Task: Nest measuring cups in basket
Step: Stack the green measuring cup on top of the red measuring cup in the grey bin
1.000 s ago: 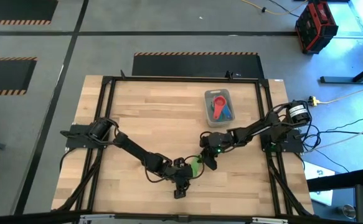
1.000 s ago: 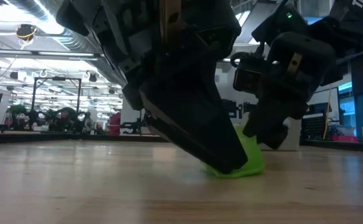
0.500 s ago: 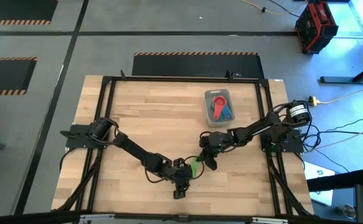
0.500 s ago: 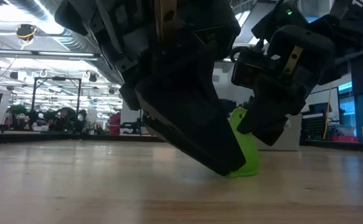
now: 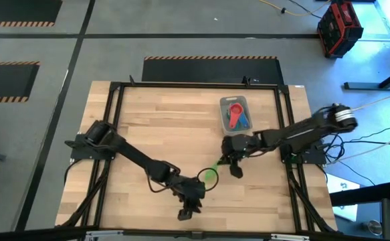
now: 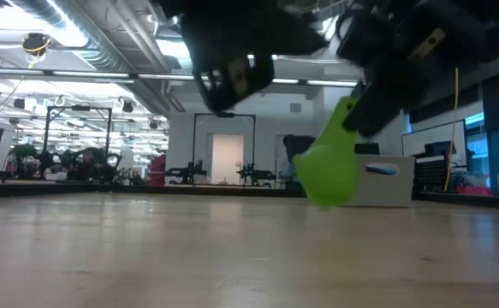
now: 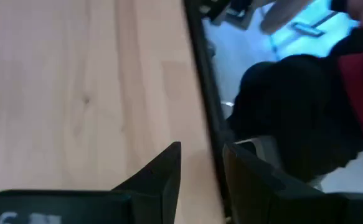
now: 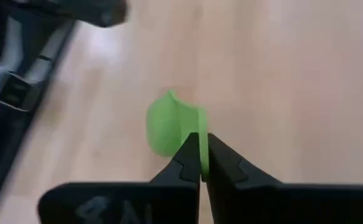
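Cup, green (image 5: 209,176), hangs by its handle in the right claw (image 5: 223,165), whose fingers (image 8: 221,165) are clamped tight on that handle; the low view shows the bowl (image 6: 326,171) clear of the desk (image 5: 154,127), tilted down. Basket (image 5: 235,116) sits toward the far right of the desk, holding a red cup (image 5: 234,114) and a blue one (image 5: 244,122) (well apart from the green cup). Left claw (image 5: 189,206) is near the desk's front edge, fingers (image 7: 159,174) parted and holding nothing.

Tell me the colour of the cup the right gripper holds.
Bright green; the cup in the right gripper shows best in the right wrist view.
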You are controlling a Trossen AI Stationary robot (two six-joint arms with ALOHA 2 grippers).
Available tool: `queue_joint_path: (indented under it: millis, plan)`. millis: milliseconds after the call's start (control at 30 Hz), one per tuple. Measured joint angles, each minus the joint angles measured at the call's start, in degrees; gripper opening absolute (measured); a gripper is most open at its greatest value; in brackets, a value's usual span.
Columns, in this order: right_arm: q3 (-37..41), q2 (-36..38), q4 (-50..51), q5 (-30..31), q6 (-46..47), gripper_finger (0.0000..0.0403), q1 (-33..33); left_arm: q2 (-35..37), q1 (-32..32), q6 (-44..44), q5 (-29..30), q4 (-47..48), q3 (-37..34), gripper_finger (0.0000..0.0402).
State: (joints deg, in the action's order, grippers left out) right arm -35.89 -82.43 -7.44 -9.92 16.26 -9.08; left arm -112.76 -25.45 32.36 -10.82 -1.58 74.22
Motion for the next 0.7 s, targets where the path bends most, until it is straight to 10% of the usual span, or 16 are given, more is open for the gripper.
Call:
queue_joint_path:
  millis: [467, 700]
  plan:
    - [-16.41, 17.95, 36.71, 45.13, -33.87, 0.0012, 0.29, 1.6, 3.21, -2.82, 1.85, -0.02, 0.02, 0.0115]
    - [-17.17, 18.47, 42.55, 51.46, -35.39, 0.0012, 3.41, 1.58, 3.58, -3.19, 2.85, -0.27, 0.02, 0.0115]
